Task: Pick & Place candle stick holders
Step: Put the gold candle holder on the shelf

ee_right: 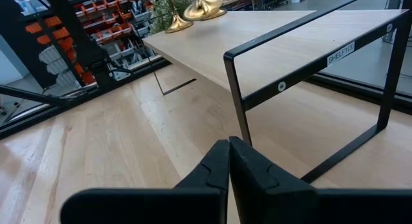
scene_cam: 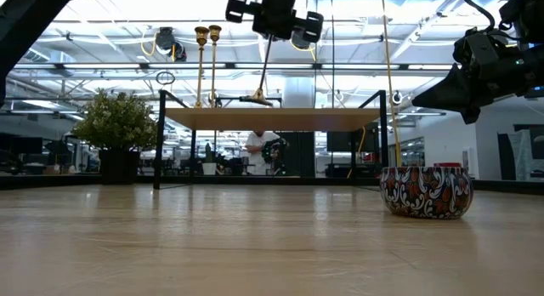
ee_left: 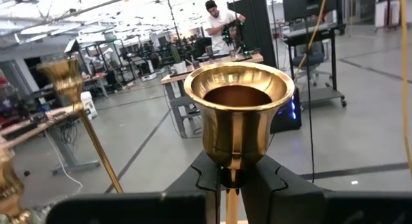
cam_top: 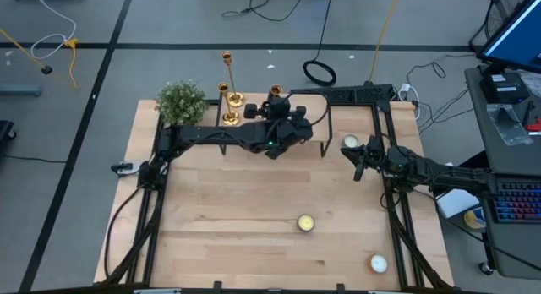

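Your left claw [ee_left: 233, 179] is pinching the stem of a brass candle stick holder [ee_left: 237, 111] just under its cup, and that grip point makes sense: held high on the thin stem, the flared base hangs below and the piece stays upright. In the high view the left claw [cam_top: 279, 108] hovers over the raised shelf [cam_top: 351, 95] at the far edge of the surface [cam_top: 254, 218], close to the two other candle stick holders [cam_top: 230, 95] that already stand there beside the small potted plant [cam_top: 180, 101]. Judging by that, you are carrying the third one to join the group, so keep it clear of the neighbours' stems as it comes down.

Your right claw [ee_right: 228, 161] is pressed together, gripping nothing, parked low near the shelf's right leg, out of the working arm's way. Three candle tins [cam_top: 305, 223] sit apart on the surface and play no part here. A person [ee_left: 219, 21] works well beyond the surface.
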